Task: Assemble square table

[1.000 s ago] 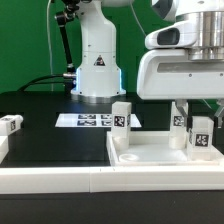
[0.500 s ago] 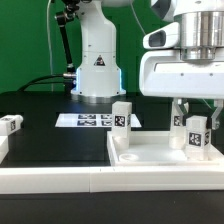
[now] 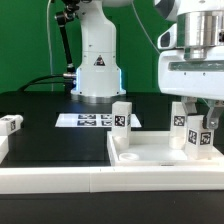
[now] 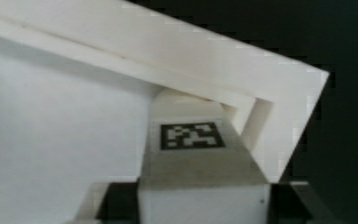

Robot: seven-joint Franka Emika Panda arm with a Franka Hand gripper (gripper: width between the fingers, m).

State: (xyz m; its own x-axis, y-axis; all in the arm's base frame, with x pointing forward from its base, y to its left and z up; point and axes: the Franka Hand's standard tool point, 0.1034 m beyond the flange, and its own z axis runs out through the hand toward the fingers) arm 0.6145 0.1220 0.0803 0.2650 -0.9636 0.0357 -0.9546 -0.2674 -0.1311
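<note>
1. Black surface point(image 3: 40, 135) under everything; a long white border wall point(image 3: 60, 178) runs along the near edge, closest to the exterior camera.
2. Just behind the wall sits the square table top point(image 3: 150, 155), recessed face up and raised rim all round, on the exterior view's right.
3. On that slab, at the corner towards the exterior view's right, a tagged white leg point(image 3: 201, 138) stands upright. The gripper point(image 3: 200, 118) comes down over it, jaws clamped on the leg's upper part; the wrist view shows the same leg point(image 4: 197, 150) between the two fingers, reaching into the slab's corner.
4. Judgement: the step in hand is seating or screwing this leg into its corner hole. To do it well, keep the leg plumb, press straight down while turning, and let go only once it stands without wobble. A tilt risks a cross-seated leg or a shifted slab.
5. Further back, two more legs stand upright at the slab's far corners.
6. A fourth leg point(image 3: 10, 125) lies loose, well apart, at the exterior view's left.
7. Farthest back, the marker board point(image 3: 83, 120) lies flat before the arm's base point(image 3: 97, 70).
</note>
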